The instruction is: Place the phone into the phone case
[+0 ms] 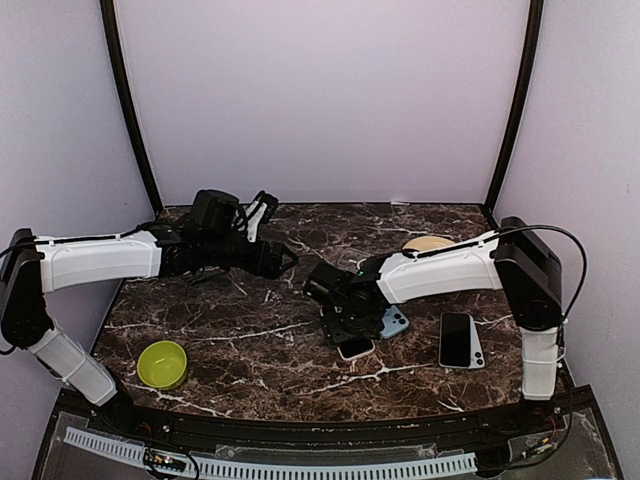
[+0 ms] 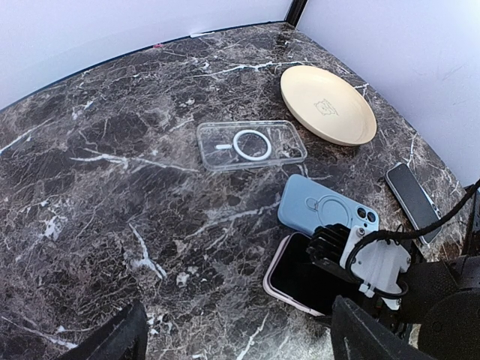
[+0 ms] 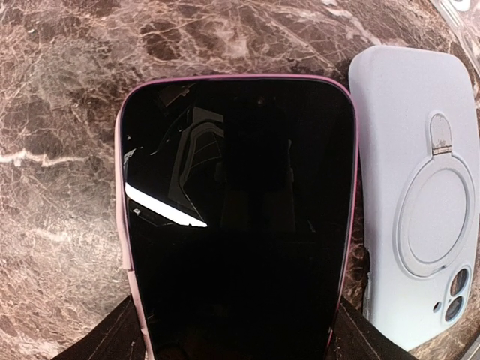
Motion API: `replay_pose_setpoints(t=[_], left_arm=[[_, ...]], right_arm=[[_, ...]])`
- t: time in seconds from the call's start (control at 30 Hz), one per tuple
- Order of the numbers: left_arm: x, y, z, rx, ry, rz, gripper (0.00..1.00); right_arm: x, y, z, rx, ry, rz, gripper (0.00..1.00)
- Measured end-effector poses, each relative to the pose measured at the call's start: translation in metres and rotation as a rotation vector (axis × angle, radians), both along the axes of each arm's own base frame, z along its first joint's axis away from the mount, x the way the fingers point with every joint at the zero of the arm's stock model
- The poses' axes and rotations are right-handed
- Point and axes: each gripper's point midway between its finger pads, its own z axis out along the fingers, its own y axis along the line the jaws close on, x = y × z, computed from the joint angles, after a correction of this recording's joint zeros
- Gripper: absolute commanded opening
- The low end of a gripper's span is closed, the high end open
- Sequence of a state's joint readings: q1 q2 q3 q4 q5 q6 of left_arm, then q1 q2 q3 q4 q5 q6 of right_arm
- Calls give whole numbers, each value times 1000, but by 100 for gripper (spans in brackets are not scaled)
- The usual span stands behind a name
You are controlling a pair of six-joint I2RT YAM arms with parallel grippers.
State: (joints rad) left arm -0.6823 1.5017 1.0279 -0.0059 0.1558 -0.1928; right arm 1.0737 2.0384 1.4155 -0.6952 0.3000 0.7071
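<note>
A black-screened phone (image 3: 236, 187) lies face up inside a pink case (image 3: 124, 225) on the marble table; it also shows in the top view (image 1: 357, 349) and the left wrist view (image 2: 296, 277). My right gripper (image 3: 232, 330) is low over the phone's near end, its fingers spread on either side of the pink edges; it shows in the top view (image 1: 345, 325) too. My left gripper (image 2: 238, 330) is open and empty, held in the air to the left (image 1: 285, 258).
A light blue case (image 3: 420, 187) lies back up right beside the phone. A clear case (image 2: 251, 144) and a beige plate (image 2: 328, 105) lie farther back. A second phone (image 1: 460, 340) lies at the right. A green bowl (image 1: 163, 363) sits front left.
</note>
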Motion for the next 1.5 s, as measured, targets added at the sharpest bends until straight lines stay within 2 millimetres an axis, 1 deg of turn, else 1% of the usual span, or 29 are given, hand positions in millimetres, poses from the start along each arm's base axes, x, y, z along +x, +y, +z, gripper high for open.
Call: replay_pose_setpoints(t=[0.13, 0.27, 0.4, 0.47, 0.53, 0.57, 0.7, 0.77, 0.8, 0.87, 0.9, 0.93, 0.97, 1.0, 1.03, 1.07, 1.1, 1.13, 1.17, 1.2, 1.23, 1.27, 1.33, 1.37, 1.4, 1.43, 1.47, 1.5], left_arm=[[0, 0, 0, -2, 1, -2, 86], [-2, -2, 0, -12, 8, -14, 86], [-4, -4, 2, -60, 23, -38, 86], [-9, -5, 4, -105, 42, -58, 87], [-14, -6, 9, -160, 53, -82, 87], [-16, -8, 12, -188, 53, -96, 87], [-30, -14, 32, -318, 44, -166, 87], [-36, -17, 41, -369, 38, -196, 84], [-39, -18, 45, -392, 34, -207, 83], [-43, -18, 51, -427, 30, -221, 76], [-44, -19, 55, -443, 26, -226, 68], [-45, -19, 58, -459, 21, -229, 65], [-46, -19, 61, -471, 21, -229, 58], [-46, -19, 64, -479, 11, -232, 55], [-46, -19, 66, -487, 7, -232, 48], [-47, -19, 68, -494, 2, -233, 44], [-46, -18, 69, -500, 3, -229, 36], [-46, -18, 70, -504, 2, -227, 32], [-45, -18, 70, -506, 1, -225, 24], [-45, -17, 71, -507, -1, -225, 21], [-44, -17, 71, -512, 2, -220, 14], [-44, -16, 72, -512, -3, -221, 10], [-46, -18, 75, -523, -5, -237, 1], [-47, -18, 76, -525, -8, -241, 0], [-47, -18, 77, -528, -7, -243, 0], [-47, -18, 77, -530, -7, -245, 0], [-47, -18, 78, -530, -8, -245, 0], [-48, -18, 78, -531, -8, -248, 0]], right_arm=[[-2, 2, 1, 20, -14, 19, 42], [-2, 4, 5, 67, -51, 54, 39], [-4, 4, 16, 115, -107, 94, 37], [-1, 8, 29, 150, -156, 112, 36], [5, 16, 51, 196, -232, 134, 36], [7, 20, 61, 218, -266, 141, 36], [16, 43, 115, 326, -444, 185, 35], [17, 55, 136, 364, -519, 212, 34], [18, 60, 143, 376, -545, 221, 34], [16, 70, 156, 397, -600, 250, 34], [15, 73, 162, 402, -622, 263, 34], [14, 77, 167, 410, -642, 276, 34], [12, 80, 170, 414, -655, 286, 34], [10, 83, 174, 418, -673, 299, 34], [9, 85, 177, 422, -686, 308, 34], [9, 87, 180, 426, -697, 315, 34], [8, 89, 182, 430, -705, 320, 34], [8, 90, 184, 432, -715, 327, 34], [8, 90, 185, 433, -721, 329, 34], [8, 91, 187, 433, -729, 335, 34], [8, 92, 188, 434, -734, 337, 34], [8, 92, 189, 434, -740, 339, 34], [8, 92, 191, 430, -748, 343, 35], [9, 92, 191, 424, -752, 348, 37], [9, 92, 191, 422, -755, 351, 40], [9, 92, 192, 421, -758, 353, 49], [9, 93, 192, 420, -760, 356, 60], [9, 92, 193, 420, -762, 358, 73]])
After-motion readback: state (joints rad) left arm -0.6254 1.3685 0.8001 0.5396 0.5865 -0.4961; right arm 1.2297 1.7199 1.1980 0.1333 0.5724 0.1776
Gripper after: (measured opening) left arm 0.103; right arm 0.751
